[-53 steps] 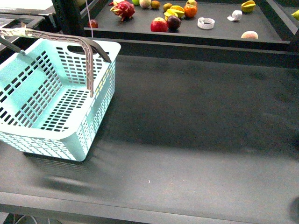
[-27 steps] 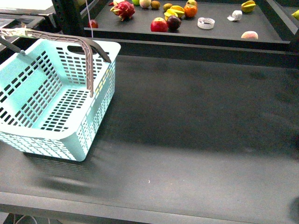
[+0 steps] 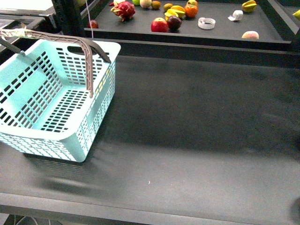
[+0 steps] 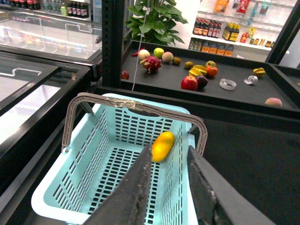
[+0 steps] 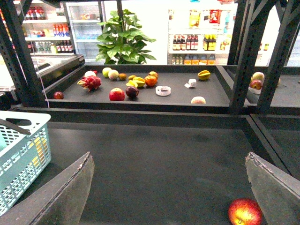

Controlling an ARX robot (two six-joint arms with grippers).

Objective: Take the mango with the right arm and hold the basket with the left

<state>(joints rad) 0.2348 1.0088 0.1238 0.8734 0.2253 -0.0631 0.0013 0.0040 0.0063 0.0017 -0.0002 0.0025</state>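
The light-turquoise basket (image 3: pixel 56 93) stands on the left of the dark table, its grey-brown handles (image 3: pixel 89 61) raised. The yellow-orange mango (image 4: pixel 162 146) lies inside it against one side wall. It is hidden in the front view and shows faintly through the slots in the right wrist view (image 5: pixel 40 151). My left gripper (image 4: pixel 169 149) is open above the basket, and that wall and the mango show between its fingers (image 4: pixel 138 187). My right gripper (image 5: pixel 168 157) is wide open and empty over bare table. Neither gripper shows in the front view.
A red-yellow apple (image 5: pixel 244 212) lies on the table close to one right finger (image 5: pixel 274 185). The back shelf (image 3: pixel 220 33) holds a dragon fruit (image 3: pixel 123 9), red apple (image 3: pixel 159 24), starfruit (image 3: pixel 176 11), orange (image 3: pixel 191 10), peach (image 3: pixel 250 34) and tape roll (image 3: pixel 206 22). Black frame posts (image 5: pixel 243 51) flank it.
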